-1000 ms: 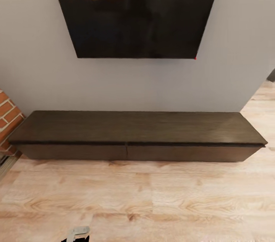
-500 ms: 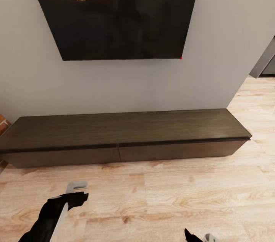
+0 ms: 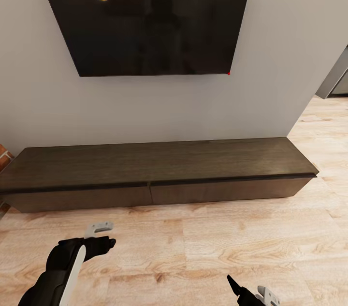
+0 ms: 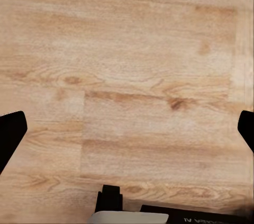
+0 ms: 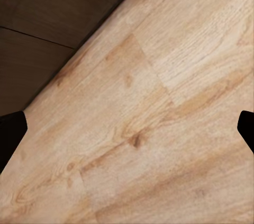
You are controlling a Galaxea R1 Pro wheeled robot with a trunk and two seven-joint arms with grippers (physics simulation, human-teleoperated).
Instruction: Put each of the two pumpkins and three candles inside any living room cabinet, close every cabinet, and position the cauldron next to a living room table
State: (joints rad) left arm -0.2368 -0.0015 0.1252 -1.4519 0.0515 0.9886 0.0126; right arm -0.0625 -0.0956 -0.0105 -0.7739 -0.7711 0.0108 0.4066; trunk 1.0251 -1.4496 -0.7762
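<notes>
The cabinet point(image 3: 154, 171) is a long, low dark-brown unit against the grey wall, and both of its drawer fronts sit flush and closed. My left gripper point(image 3: 103, 235) hovers over the wooden floor in front of the cabinet's left half. It is open, with bare planks between its fingertips point(image 4: 11, 131). My right gripper point(image 3: 249, 289) is low at the near edge, in front of the cabinet's right half. It is open too, and its wrist view catches the cabinet front point(image 5: 47, 17) past the floor. The pumpkins, candles, cauldron and table are out of view.
A large black TV point(image 3: 145, 11) hangs on the wall above the cabinet. Light wood floor point(image 3: 203, 243) runs from the cabinet toward me. A brick edge point(image 3: 4, 154) shows at far left, and a passage point(image 3: 333, 103) opens at the right past the wall's corner.
The head view has swung to the right and both arms have come into the picture. Over the last half second the left gripper rose slightly and the right gripper lifted further into view.
</notes>
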